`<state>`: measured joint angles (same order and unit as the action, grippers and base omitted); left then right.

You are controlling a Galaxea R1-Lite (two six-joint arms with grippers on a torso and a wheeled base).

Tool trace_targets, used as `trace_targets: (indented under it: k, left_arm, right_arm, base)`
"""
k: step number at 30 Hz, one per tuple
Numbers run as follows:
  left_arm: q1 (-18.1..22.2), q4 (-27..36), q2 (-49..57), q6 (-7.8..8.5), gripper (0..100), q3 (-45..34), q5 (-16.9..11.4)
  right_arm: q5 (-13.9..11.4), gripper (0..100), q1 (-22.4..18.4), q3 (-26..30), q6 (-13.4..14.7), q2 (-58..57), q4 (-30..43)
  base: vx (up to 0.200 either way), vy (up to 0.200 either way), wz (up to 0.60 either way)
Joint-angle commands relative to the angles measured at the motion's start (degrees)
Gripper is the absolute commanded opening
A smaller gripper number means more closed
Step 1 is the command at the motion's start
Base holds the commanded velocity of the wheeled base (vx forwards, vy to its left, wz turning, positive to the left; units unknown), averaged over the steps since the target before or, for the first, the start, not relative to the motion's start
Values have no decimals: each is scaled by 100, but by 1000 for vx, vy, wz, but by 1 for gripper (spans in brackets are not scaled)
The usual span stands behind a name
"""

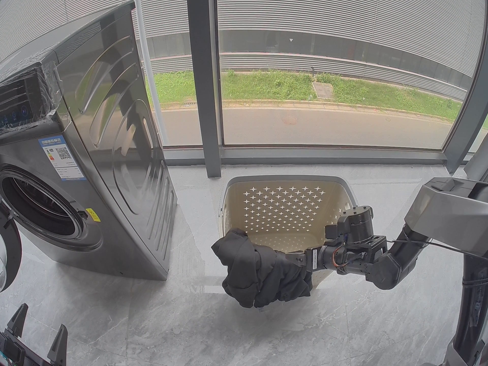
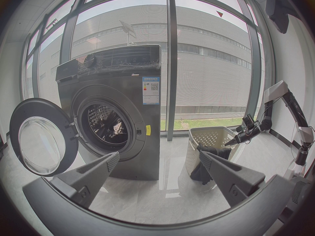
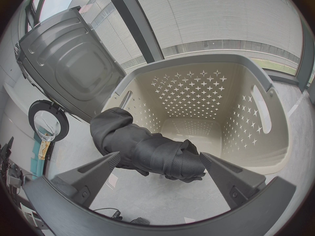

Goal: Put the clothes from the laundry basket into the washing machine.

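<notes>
Right claw [image 3: 158, 154] spread around black garment [image 3: 131, 138] on basket [image 3: 203, 61] rim; left claw [image 2: 158, 154] spread.

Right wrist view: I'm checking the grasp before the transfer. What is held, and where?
Nothing clamped: right end effector open, fingers either side of the black garment, which drapes over the laundry basket rim.

left tool [image 2: 157, 155] spread, held low | right tool [image 3: 157, 156] spread, pointing left
</notes>
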<state>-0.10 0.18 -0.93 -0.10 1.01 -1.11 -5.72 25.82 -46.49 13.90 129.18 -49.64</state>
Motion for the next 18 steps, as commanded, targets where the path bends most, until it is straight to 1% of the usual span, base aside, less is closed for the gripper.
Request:
trace_targets:
  k: [1, 7, 8, 12, 18]
  left_arm:
    - [-8, -1, 93, 1, 100, -101, -3]
    - [1, -1, 93, 1, 100, -101, -3]
    - [1, -1, 93, -8, 100, -101, -3]
    - [-8, -1, 93, -8, 100, -101, -3]
    - [-8, -1, 93, -17, 100, -101, -3]
  right_arm:
    - [9, 100, -68, -202, -10, 423, -11]
    - [36, 100, -121, -387, -19, 670, -81]
    - [80, 100, -139, -439, -27, 757, -160]
    - [80, 100, -121, -554, -36, 810, -222]
    - [80, 100, -77, -571, -45, 907, -230]
  base:
    - [0, 0, 0]
    - [0, 0, 0]
    - [0, 0, 0]
    - [0, 0, 0]
    - [0, 0, 0]
